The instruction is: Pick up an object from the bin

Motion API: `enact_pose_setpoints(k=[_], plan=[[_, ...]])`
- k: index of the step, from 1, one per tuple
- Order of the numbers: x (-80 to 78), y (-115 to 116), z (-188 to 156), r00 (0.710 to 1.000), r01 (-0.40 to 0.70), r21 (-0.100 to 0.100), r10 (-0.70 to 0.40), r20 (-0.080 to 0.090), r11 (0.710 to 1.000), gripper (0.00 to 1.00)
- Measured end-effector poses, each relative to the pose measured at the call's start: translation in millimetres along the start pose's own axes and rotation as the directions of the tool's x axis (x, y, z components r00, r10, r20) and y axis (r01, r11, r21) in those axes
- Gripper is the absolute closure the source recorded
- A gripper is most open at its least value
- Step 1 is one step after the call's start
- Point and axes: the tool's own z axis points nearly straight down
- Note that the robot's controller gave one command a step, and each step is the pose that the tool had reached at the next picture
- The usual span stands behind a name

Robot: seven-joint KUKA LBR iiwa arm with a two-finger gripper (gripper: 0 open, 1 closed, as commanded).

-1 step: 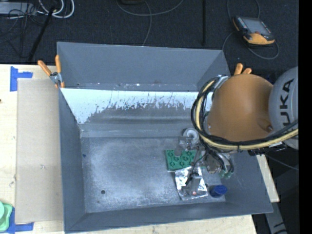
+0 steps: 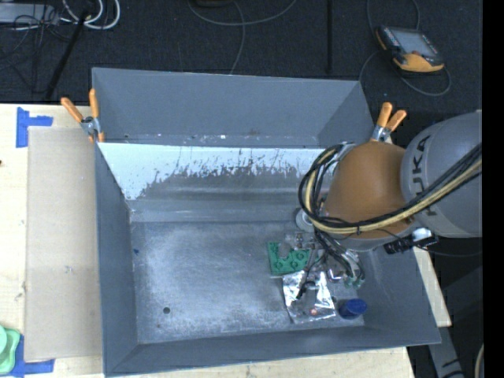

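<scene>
The end effector (image 2: 319,272) hangs over a crumpled silver foil wrapper (image 2: 309,299) and a flat green plastic piece (image 2: 282,258), near right in the grey metal bin (image 2: 197,290); its opening cannot be told.

I see my arm (image 2: 445,176) reaching in from the right, cables (image 2: 313,186) looped round its orange wrist cover (image 2: 366,187), end effector (image 2: 318,272) pointed down beneath it.

The arm (image 2: 449,172) is a fat, rounded grey shell bearing part of its black KUKA lettering (image 2: 418,162). Left of it sits a smooth orange-brown dome cover (image 2: 366,187), ringed by a looping bundle of black and yellow cables (image 2: 315,187). Beneath, thin dark wires trail about the small dark gripper (image 2: 317,272).
</scene>
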Motion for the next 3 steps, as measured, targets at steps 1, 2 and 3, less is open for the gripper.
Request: enact_pose_setpoints(k=[1,2,3], plan=[[-15.5,-39,49,0.912,0.410,0.001,-0.410,0.006,0.912,0.00],[-18.7,-37,45,0.914,0.407,0.003,-0.407,0.016,0.914,1.00],[-61.6,-57,-128,0.892,0.452,0.008,-0.452,0.015,0.892,1.00]])
